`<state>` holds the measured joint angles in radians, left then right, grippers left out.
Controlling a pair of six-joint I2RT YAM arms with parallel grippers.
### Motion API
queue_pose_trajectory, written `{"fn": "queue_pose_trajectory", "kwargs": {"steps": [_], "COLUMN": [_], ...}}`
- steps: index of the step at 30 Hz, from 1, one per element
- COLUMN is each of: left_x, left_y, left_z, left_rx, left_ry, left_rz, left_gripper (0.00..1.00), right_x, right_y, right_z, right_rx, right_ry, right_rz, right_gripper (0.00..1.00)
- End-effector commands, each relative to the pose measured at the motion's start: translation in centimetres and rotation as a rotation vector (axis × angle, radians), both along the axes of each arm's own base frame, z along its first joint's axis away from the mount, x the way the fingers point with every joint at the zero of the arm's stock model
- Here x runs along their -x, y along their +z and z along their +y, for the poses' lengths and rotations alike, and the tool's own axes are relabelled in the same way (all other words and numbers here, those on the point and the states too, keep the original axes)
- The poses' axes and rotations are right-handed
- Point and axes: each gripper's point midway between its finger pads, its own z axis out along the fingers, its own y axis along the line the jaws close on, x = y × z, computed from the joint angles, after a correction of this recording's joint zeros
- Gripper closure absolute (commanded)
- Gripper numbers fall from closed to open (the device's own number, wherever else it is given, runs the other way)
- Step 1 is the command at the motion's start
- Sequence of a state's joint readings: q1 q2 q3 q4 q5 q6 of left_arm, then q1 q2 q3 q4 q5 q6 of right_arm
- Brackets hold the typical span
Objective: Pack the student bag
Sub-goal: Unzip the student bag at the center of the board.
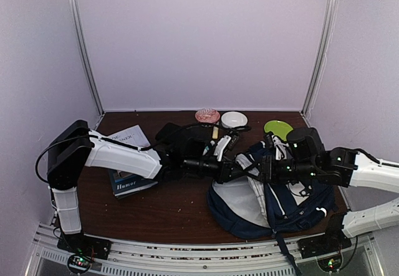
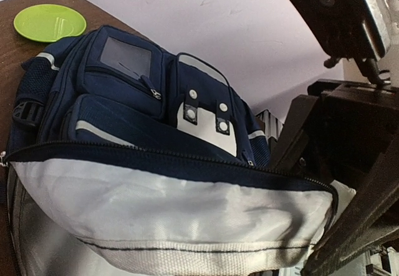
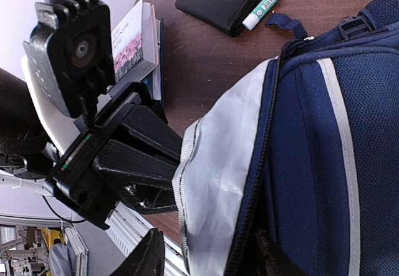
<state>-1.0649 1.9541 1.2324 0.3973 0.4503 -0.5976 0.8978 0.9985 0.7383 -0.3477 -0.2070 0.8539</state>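
The student bag lies at the front right, navy with white stripes, its main zip open and its grey lining turned out. My left gripper reaches in from the left and is shut on the lining's edge. The right wrist view shows its fingers pinched on that edge. My right gripper is over the bag's opening. Its jaws stand apart astride the zip rim, with a gap beside the lining. In the left wrist view the lining hides my own fingers, and the bag's front pockets show.
A green plate, a white bowl and a pink item stand at the back. Books and papers lie at the left. A black wallet and a white tube lie behind the bag.
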Motion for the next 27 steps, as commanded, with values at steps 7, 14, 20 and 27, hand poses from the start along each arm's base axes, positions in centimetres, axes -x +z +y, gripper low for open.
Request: {"fn": "queue_pose_trajectory", "kwargs": {"steps": [7,14,20,27], "left_x": [0.4,-0.2,0.2,0.1], "left_y": [1.7,0.0,0.0,0.9], "left_z": [-0.6,1.5,4.6,8.3], "left_rx": [0.091,0.017,-0.019,-0.058], "left_ry": [-0.035,0.062,0.13,0.234], "left_rz": [-0.057,-0.034,-0.029,-0.065], "left_gripper": [0.92,0.85,0.8,0.78], "right_x": [-1.1,-3.0,-5.0,-5.8], "right_y": [1.2,3.0,4.1,7.3], "right_z": [-0.2,-4.0,-4.8,-4.6], "right_rx": [-0.051,0.248,0.569,0.822], "right_ry": [-0.045,-0.125,-0.154,-0.231], "right_rz": [-0.04,-0.207,-0.341,-0.51], "right_gripper": [0.94,1.0,1.0,1.0]}}
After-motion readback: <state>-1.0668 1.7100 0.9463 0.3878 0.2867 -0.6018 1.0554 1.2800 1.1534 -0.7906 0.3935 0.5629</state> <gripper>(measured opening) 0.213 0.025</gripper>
